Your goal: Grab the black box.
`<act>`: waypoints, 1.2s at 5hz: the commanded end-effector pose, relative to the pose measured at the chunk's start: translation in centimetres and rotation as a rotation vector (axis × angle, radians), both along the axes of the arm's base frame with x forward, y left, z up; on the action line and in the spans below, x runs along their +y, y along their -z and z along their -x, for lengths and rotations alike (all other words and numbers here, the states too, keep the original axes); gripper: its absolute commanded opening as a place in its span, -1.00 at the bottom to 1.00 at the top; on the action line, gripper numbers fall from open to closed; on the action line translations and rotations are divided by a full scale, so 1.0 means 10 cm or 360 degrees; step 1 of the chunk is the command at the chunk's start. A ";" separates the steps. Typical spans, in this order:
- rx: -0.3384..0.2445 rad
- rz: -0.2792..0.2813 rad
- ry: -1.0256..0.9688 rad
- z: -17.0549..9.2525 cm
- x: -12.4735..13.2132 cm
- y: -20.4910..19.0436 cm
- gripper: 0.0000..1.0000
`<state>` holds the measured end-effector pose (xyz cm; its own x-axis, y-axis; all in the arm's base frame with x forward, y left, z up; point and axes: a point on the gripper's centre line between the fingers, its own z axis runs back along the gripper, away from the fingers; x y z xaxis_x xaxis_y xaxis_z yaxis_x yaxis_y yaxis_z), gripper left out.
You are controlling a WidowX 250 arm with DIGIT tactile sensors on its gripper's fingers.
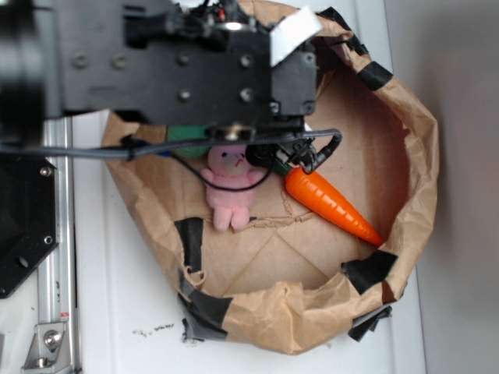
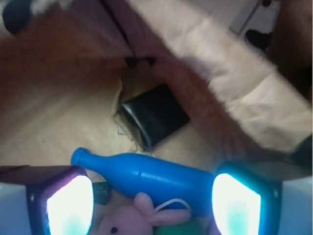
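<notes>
The black box (image 2: 154,115) shows only in the wrist view. It is a small glossy black block lying on the brown paper floor against the bag's wall, ahead of my gripper. My gripper (image 2: 152,205) is open, its two lit pads (image 2: 68,205) standing wide apart. The box is well beyond the fingertips and not touched. A blue toy bottle (image 2: 151,176) lies across the gap between the fingers, between me and the box. In the exterior view the black arm (image 1: 195,62) covers the bag's upper left, and the box is hidden under it.
A pink plush bunny (image 1: 231,187) and an orange carrot (image 1: 331,204) lie in the crumpled brown paper bag (image 1: 413,156). Black tape strips (image 1: 189,241) patch its rim. Something green (image 2: 171,227) sits beside the bunny. A black hexagonal plate (image 1: 23,218) lies at the left.
</notes>
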<state>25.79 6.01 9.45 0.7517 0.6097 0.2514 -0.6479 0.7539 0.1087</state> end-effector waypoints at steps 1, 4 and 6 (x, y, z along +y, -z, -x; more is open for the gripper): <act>-0.0091 -0.0010 -0.0034 -0.06 0.13 -0.16 1.00; -0.0106 0.0013 0.0078 -0.26 0.08 -0.03 1.00; -0.0099 0.0063 0.0101 -0.39 0.18 0.10 1.00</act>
<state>29.01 6.46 6.85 0.8006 0.5547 0.2267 -0.5808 0.8114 0.0659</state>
